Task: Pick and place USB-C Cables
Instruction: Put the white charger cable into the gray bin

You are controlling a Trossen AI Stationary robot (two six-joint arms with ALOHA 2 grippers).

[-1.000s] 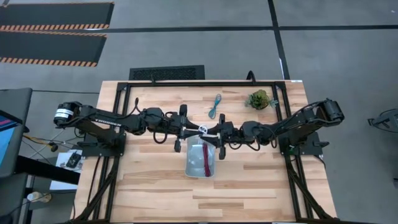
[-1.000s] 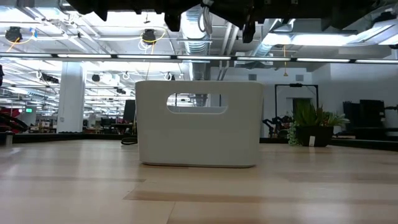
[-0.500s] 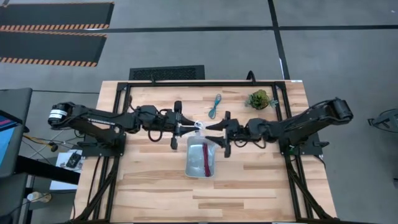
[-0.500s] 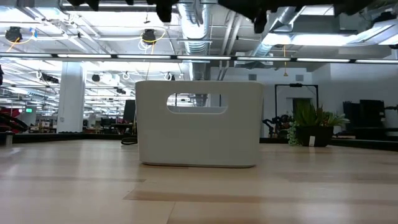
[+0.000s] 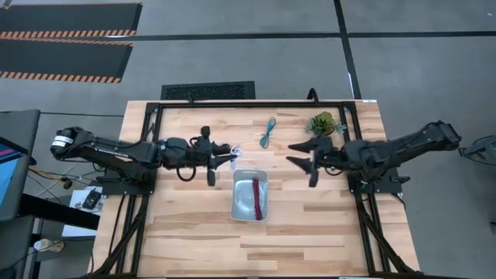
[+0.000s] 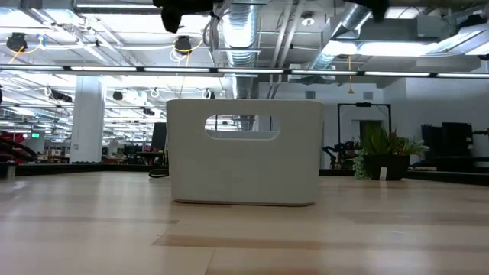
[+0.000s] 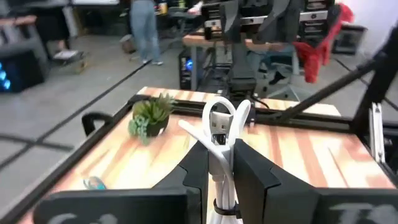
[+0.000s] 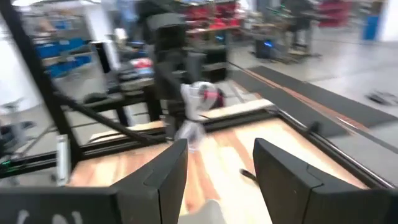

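Observation:
My left gripper point(image 5: 219, 155) hovers left of the pale grey tray's point(image 5: 237, 208) far end and is shut on the white USB-C cable point(image 7: 222, 122). My right gripper point(image 5: 295, 153) is open and holds nothing, level with it to the right of the tray. The dark red cable point(image 5: 256, 197) lies inside the tray. The teal-blue cable point(image 5: 268, 132) lies flat on the table beyond the tray, near the far edge. The black cable lies on the table beyond and left of the tray, partly in view. In the low view the tray point(image 6: 244, 153) stands on the table, with both arms high above it. My left gripper pinches the white cable bundle between its two fingers point(image 7: 200, 163), which lie along the bundle. The looped end with a plug point(image 7: 219, 118) sticks out past the fingertips. The fingers are level and point toward the table's right. The cable is lifted clear of the table.
A small green potted plant point(image 5: 322, 124) stands near the far right corner, also in the left wrist view point(image 7: 149, 116). A black frame rail point(image 5: 256, 103) runs round the table. Bare wood lies on the near side of the tray.
Both grippers were close together over the tray's far end with the white cable between them. They have drawn apart, the left toward the table's left edge and the right toward its right edge. The white cable has gone with the left gripper.

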